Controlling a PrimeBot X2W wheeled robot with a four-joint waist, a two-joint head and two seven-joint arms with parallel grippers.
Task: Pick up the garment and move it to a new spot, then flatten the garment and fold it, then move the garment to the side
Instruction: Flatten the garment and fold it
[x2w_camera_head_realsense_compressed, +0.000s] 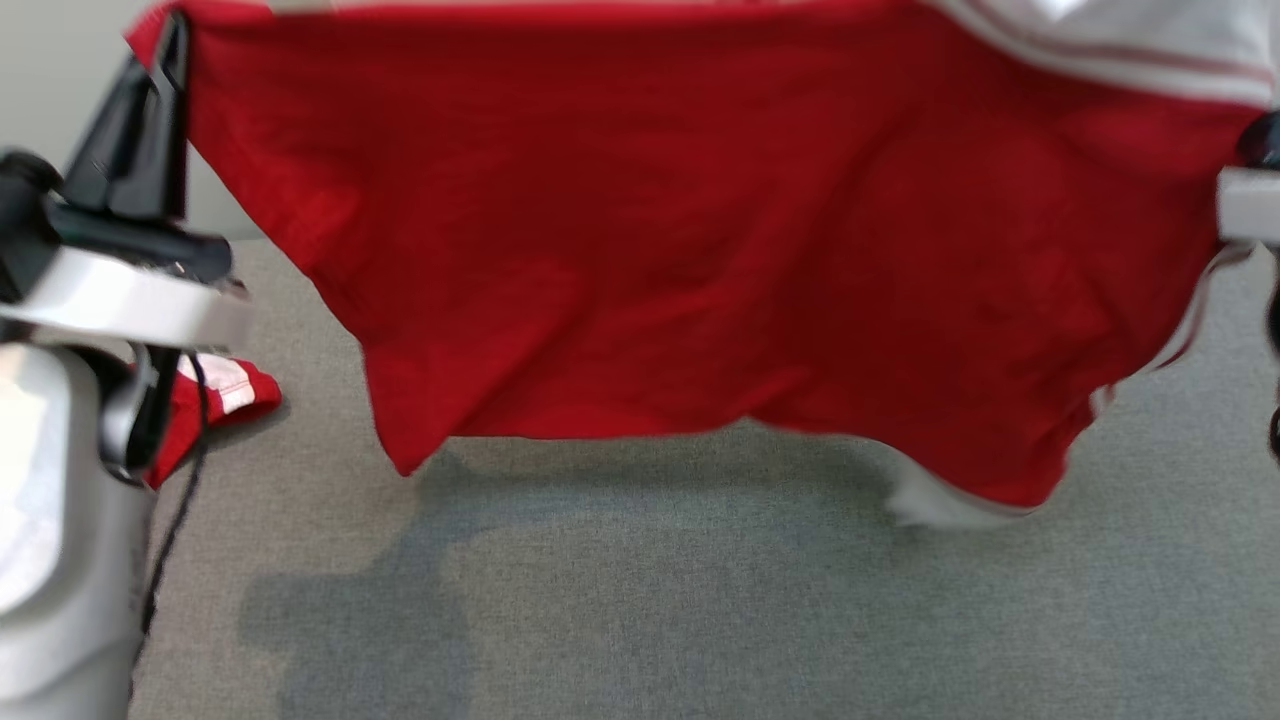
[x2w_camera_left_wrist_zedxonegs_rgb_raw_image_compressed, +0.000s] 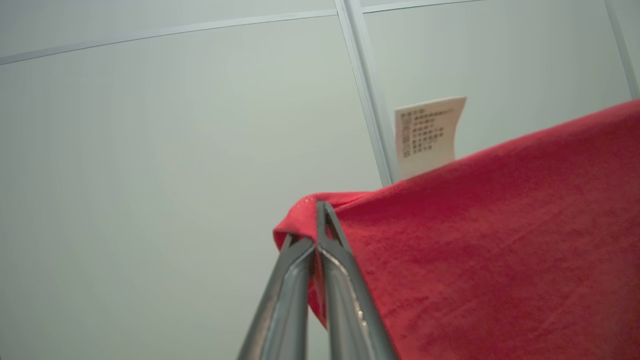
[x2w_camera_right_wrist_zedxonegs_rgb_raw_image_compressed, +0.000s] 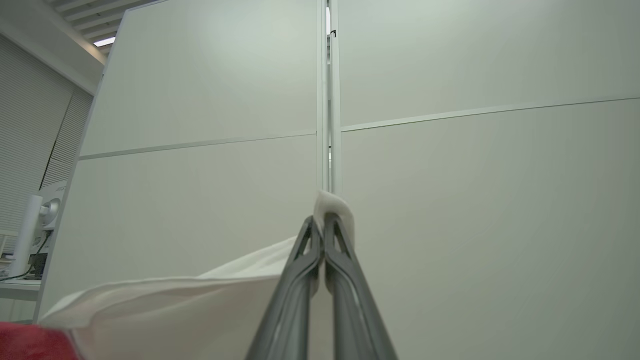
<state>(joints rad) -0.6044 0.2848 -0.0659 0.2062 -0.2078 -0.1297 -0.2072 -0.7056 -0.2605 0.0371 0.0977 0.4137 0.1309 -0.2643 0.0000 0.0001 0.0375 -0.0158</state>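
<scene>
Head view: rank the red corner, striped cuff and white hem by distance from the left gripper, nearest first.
1. Red corner: top left, pinched by the left gripper.
2. Striped cuff: below it, lower left.
3. White hem: far across, lower right.

Red garment (x2w_camera_head_realsense_compressed: 700, 250) with white trim hangs spread wide, upper edge stretched from ten to two o'clock, hem drooping lowest towards five.

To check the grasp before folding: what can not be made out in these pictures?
- Top edge of the garment: head view, cut off by the frame.
- Part of the grey surface: head view, hidden behind the garment.
- Print on the paper: left wrist view, too small; the garment covers its bottom.
</scene>
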